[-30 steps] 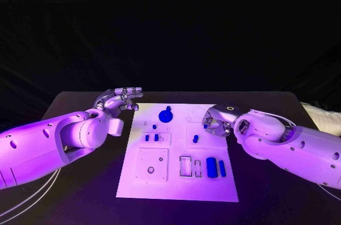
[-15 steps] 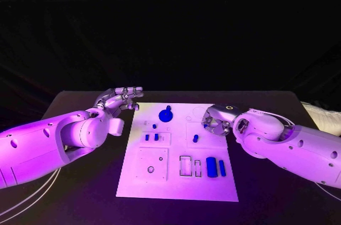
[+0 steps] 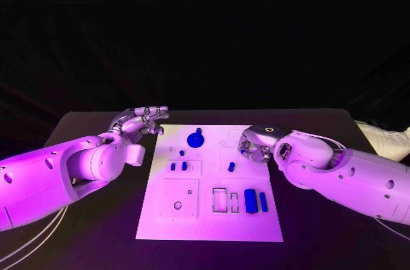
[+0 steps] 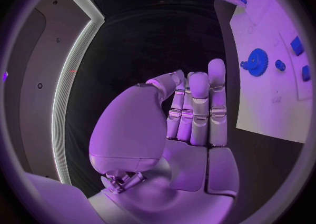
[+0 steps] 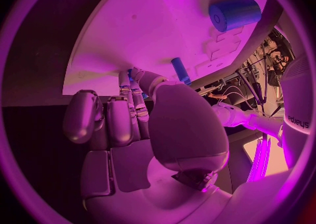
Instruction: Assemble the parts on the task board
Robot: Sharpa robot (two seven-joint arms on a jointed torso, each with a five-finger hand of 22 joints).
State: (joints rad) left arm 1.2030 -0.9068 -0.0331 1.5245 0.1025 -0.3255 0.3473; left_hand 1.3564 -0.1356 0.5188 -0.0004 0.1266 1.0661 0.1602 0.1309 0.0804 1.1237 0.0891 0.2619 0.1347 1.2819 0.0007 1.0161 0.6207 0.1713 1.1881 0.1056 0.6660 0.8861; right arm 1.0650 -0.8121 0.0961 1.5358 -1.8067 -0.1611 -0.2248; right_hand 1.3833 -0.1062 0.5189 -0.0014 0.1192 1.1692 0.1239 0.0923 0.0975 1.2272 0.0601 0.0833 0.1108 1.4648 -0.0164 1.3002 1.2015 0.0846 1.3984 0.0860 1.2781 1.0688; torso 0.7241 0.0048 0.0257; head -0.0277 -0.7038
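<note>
1. The black table (image 3: 94,119) carries the white task board (image 3: 214,222) at its middle, long side running from the robot outward, so both arms can reach it from either flank.
2. The left arm (image 3: 51,175) comes in from 9 o'clock and ends off the board's far-left corner; that looks like a waiting pose, clear of the work.
3. The right arm (image 3: 342,172) enters from 3 o'clock and bends in over the board's right edge, probably to work on the parts there.
4. The left hand (image 3: 141,121) hangs just beside the board at about 11 o'clock of it; in the left wrist view its fingers (image 4: 197,108) stand straight and close together, holding nothing.
5. The right hand (image 3: 256,147) sits over the board's right edge, fingers curled in. A small blue peg (image 5: 180,71) lies against the fingertips, but whether it is pinched or merely touched cannot be told.
6. The blue gear (image 3: 197,140) lies toward the board's far end, at 12 o'clock.
7. A blue cylinder (image 3: 250,200) and a thinner blue bar (image 3: 263,201) lie side by side near the board's near-right, beside empty rectangular slots (image 3: 220,200), likely awaiting seating.
8. Two small blue pieces (image 3: 178,166) sit left of centre; their shape is too small to make out.
</note>
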